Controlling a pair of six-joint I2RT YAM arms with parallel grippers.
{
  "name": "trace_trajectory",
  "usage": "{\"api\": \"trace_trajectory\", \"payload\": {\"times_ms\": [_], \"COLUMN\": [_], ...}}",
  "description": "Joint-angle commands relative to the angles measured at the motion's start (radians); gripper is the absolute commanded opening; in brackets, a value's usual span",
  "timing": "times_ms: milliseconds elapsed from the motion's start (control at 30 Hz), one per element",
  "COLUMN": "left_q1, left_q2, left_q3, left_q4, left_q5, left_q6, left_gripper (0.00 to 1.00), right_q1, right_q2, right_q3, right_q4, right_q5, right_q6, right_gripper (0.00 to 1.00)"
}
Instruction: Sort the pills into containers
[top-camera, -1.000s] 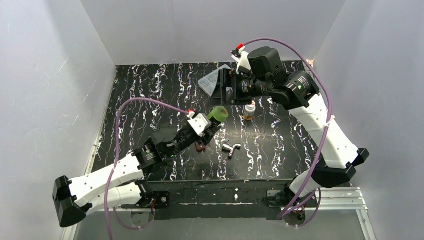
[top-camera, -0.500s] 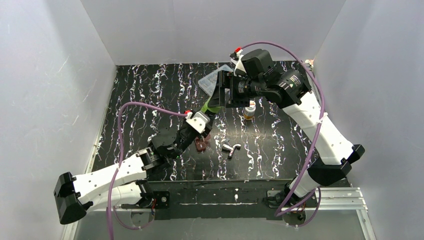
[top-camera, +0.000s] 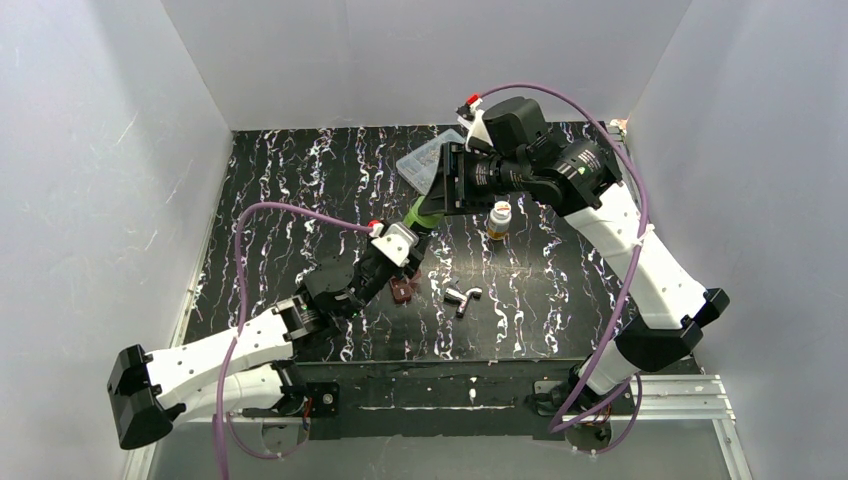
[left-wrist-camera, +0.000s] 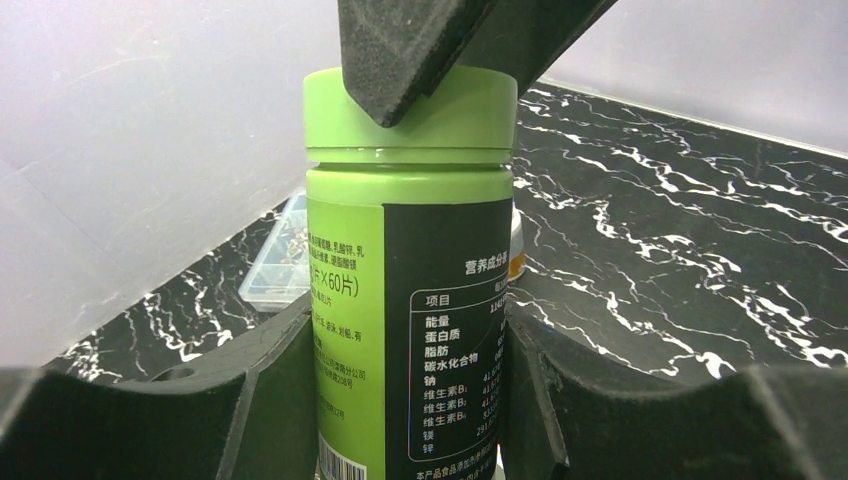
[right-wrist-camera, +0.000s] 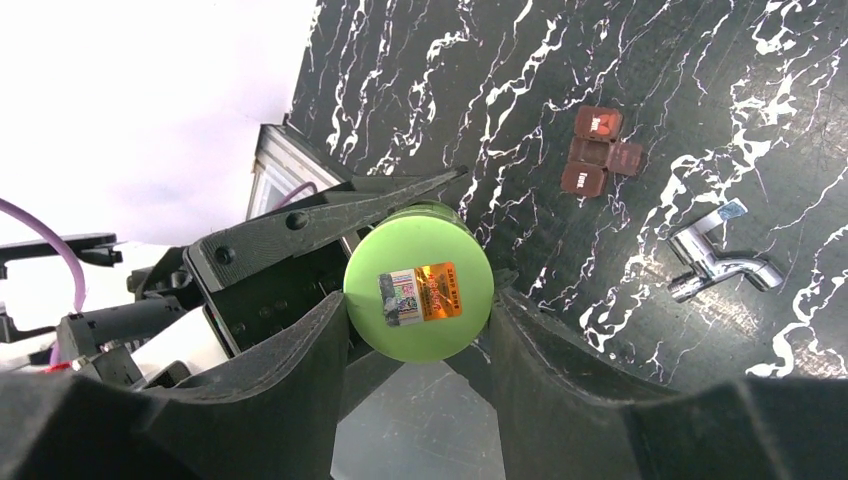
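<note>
L pincer (left-wrist-camera: 408, 400) clamped on green bottle (left-wrist-camera: 400, 260), held above tabletop (left-wrist-camera: 700, 250). R pincer (right-wrist-camera: 418, 312) over it, 2 fingers (right-wrist-camera: 290, 400) gripping bottle's green cap (right-wrist-camera: 420, 280).

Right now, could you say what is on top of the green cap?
An orange sticker lies on the green cap, between the jaws of the right gripper. The bottle's contents are hidden.

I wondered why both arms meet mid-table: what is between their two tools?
A green-capped bottle. The left tool grips its body, shown in the left wrist view; the right tool clamps its cap, shown in the right wrist view.
</note>
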Motion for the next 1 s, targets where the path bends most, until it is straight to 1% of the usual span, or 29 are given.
{"api": "trace_trajectory", "payload": {"times_ms": [0,67,100,167,233,300,400,500,533,600,633,700,733,767,867,967], "left_q1": [0.021,0.053,0.079,0.14,0.198,0.231,0.244,0.247,0.248,0.248,0.248,0.248,0.247,0.248,0.248,0.246], "left_q2": [-0.055,-0.087,-0.104,-0.142,-0.174,-0.182,-0.178,-0.18,-0.177,-0.172,-0.169,-0.164,-0.162,-0.159,-0.156,-0.146], "left_q3": [0.011,0.014,0.018,0.032,0.054,0.085,0.125,0.131,0.133,0.138,0.141,0.144,0.148,0.151,0.145,0.138], "left_q4": [-0.001,-0.039,-0.063,-0.112,-0.163,-0.214,-0.249,-0.192,-0.18,-0.147,-0.136,-0.13,-0.141,-0.156,-0.166,-0.164], "left_q5": [0.122,0.201,0.253,0.405,0.53,0.638,0.762,0.833,0.847,0.87,0.876,0.866,0.849,0.825,0.747,0.665], "left_q6": [-0.08,-0.129,-0.158,-0.226,-0.28,-0.331,-0.385,-0.463,-0.484,-0.513,-0.525,-0.525,-0.514,-0.494,-0.454,-0.415], "left_gripper": [0.0,0.0,0.0,0.0,0.0,0.0,0.0,0.0,0.0,0.0,0.0,0.0,0.0,0.0,0.0,0.0], "right_q1": [0.001,0.001,0.001,0.001,-0.004,-0.01,-0.016,-0.024,-0.026,-0.027,-0.027,-0.027,-0.027,-0.027,-0.028,-0.028], "right_q2": [-0.014,-0.027,-0.039,-0.063,-0.084,-0.101,-0.143,-0.183,-0.189,-0.19,-0.188,-0.183,-0.181,-0.178,-0.168,-0.134], "right_q3": [-0.005,-0.004,-0.009,-0.023,-0.037,-0.054,-0.103,-0.149,-0.158,-0.164,-0.165,-0.16,-0.155,-0.148,-0.125,-0.065], "right_q4": [0.044,0.052,0.058,0.065,0.072,0.083,0.136,0.206,0.22,0.23,0.231,0.22,0.207,0.197,0.168,0.117], "right_q5": [-0.054,-0.075,-0.089,-0.101,-0.144,-0.187,-0.28,-0.399,-0.416,-0.455,-0.465,-0.45,-0.429,-0.415,-0.369,-0.28], "right_q6": [-0.076,-0.129,-0.167,-0.241,-0.31,-0.357,-0.412,-0.432,-0.433,-0.431,-0.428,-0.418,-0.412,-0.407,-0.363,-0.294], "right_gripper": [0.43,0.37,0.36,0.36,0.36,0.35,0.34,0.35,0.36,0.43,0.51,0.82,0.95,0.98,0.98,0.98]}}
